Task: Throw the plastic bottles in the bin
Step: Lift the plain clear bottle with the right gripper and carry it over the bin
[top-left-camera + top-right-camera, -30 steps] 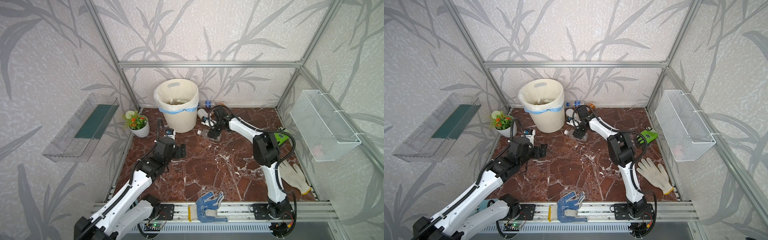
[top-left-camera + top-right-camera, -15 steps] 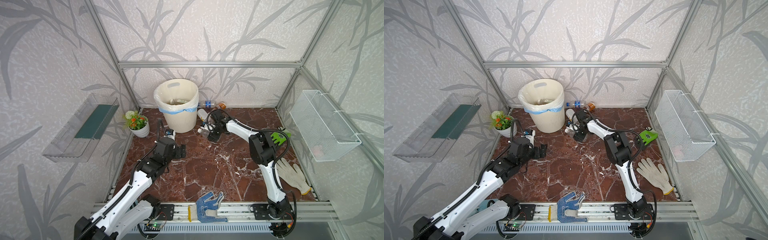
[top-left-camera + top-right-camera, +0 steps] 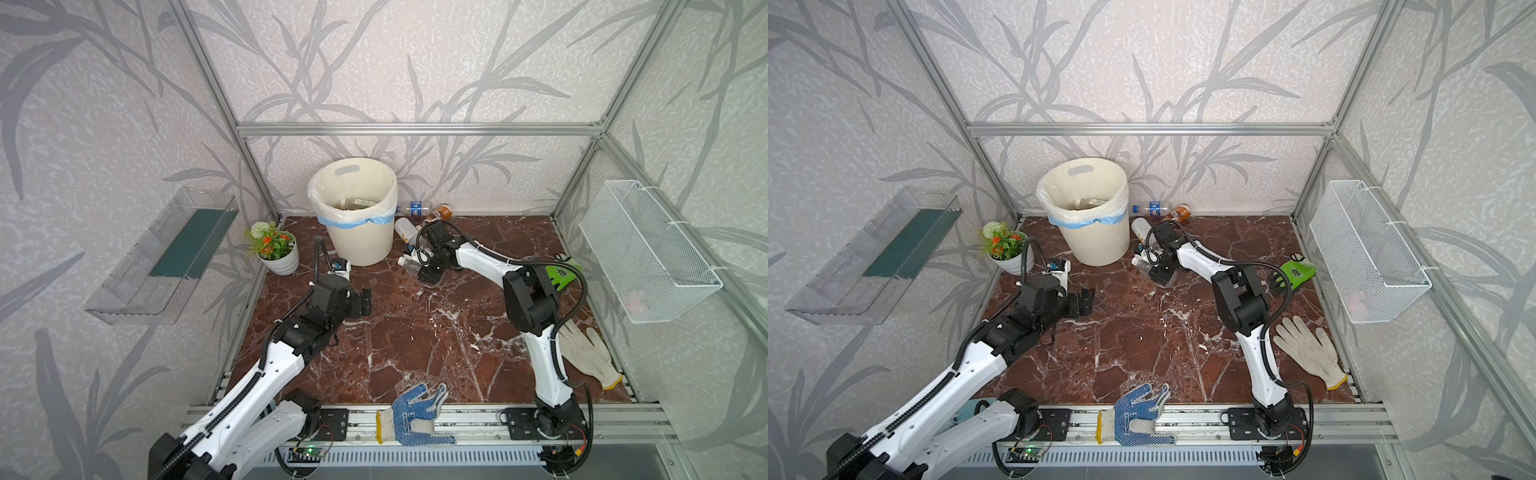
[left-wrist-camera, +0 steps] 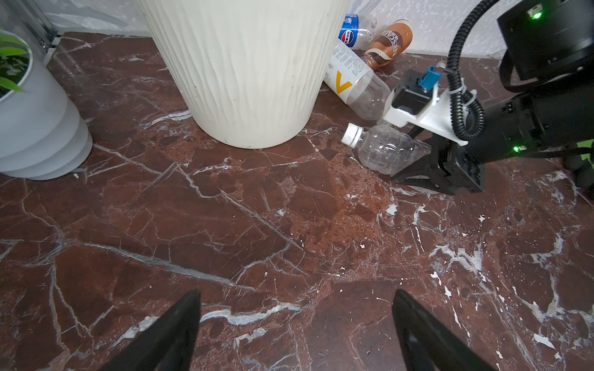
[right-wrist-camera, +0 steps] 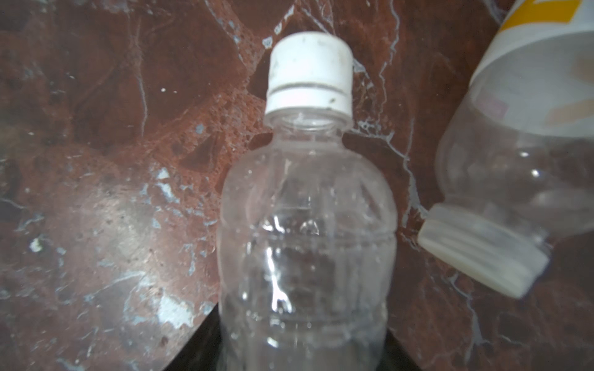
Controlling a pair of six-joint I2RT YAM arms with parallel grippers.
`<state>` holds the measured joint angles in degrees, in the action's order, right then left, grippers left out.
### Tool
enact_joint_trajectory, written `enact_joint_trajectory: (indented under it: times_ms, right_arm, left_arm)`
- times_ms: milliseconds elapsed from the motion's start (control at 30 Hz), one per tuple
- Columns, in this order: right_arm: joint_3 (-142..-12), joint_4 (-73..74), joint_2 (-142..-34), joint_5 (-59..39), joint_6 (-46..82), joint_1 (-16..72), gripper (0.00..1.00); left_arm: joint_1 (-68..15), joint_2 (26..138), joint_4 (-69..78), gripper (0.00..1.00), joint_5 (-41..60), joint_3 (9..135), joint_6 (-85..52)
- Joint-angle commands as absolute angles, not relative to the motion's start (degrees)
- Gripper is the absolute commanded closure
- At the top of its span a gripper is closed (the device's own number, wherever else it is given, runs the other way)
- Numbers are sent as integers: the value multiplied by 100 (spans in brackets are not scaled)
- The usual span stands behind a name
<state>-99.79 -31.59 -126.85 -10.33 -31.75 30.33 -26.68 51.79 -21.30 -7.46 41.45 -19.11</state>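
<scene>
Red-brown marble floor, leaf-patterned walls, aluminium frame, cream bin

Beside the bin, the clear bottle loses its base between the jaws of the right gripper; whether they pinch it, I can't tell. Inside the bin, bottles sit half hidden by its wall.

A robotics lab test cell: an aluminium frame boxes in leaf-print wall panels (wallpaper-like), while two robot arms stand bolted to a rail at 6 o'clock.
</scene>
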Motion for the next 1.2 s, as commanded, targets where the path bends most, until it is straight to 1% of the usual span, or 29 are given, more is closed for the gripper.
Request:
enact_joint_trajectory:
  times_ms: [0,133,200,267,433,500,600,767,867,933,1033,1067,1100,1133,1167]
  right_arm:
    - [-9548,-2541,-11815,-1093,-2744,3013,48]
    - [-8715,-1596,-11036,-1312,-2097,2887,48]
    - [-8049,-730,-10560,-1463,-1783,2807,48]
    - [-7596,-196,-10105,-1493,-1507,2770,48]
    - [-6655,755,-8967,-1362,-1044,2748,48]
    - [-6162,1340,-8389,-1209,-780,2756,48]
    - [-5623,1831,-7582,-1039,-528,2798,47]
    - [-5132,2255,-6477,-817,-424,2900,47]
    - [-5249,2497,-6269,-948,-365,2909,46]
    - [-5759,2550,-6533,-1248,-286,2906,46]
    - [-7480,2535,-7740,-1713,289,2909,47]
    - [-8548,2152,-8441,-2015,571,2912,49]
    - [-9919,1689,-9329,-2446,833,2957,48]
    - [-11508,825,-10364,-2818,884,2993,43]
    - [-13594,-448,-11571,-2953,880,3046,37]
  left_arm:
    - [-2674,5125,-2040,8,-825,4091,-1977]
    - [-2670,5133,-2013,8,-789,4101,-1960]
    - [-2670,5137,-1991,8,-769,4113,-1952]
    - [-2666,5122,-1974,8,-749,4113,-1951]
    - [-2669,5117,-1818,8,-650,4127,-1918]
    - [-2668,5129,-1747,8,-613,4155,-1882]
    - [-2665,5167,-1697,8,-578,4226,-1801]
    - [-2669,5289,-1661,8,-536,4374,-1623]
    - [-2664,5403,-1641,8,-481,4491,-1593]
    - [-2666,5452,-1595,8,-429,4519,-1631]
    - [-2669,5406,-1417,9,-360,4387,-1779]
    - [-2665,5357,-1368,9,-360,4313,-1831]
    - [-2664,5322,-1337,9,-375,4239,-1877]
    - [-2663,5291,-1322,8,-395,4197,-1925]
    - [-2663,5253,-1330,9,-388,4178,-1959]
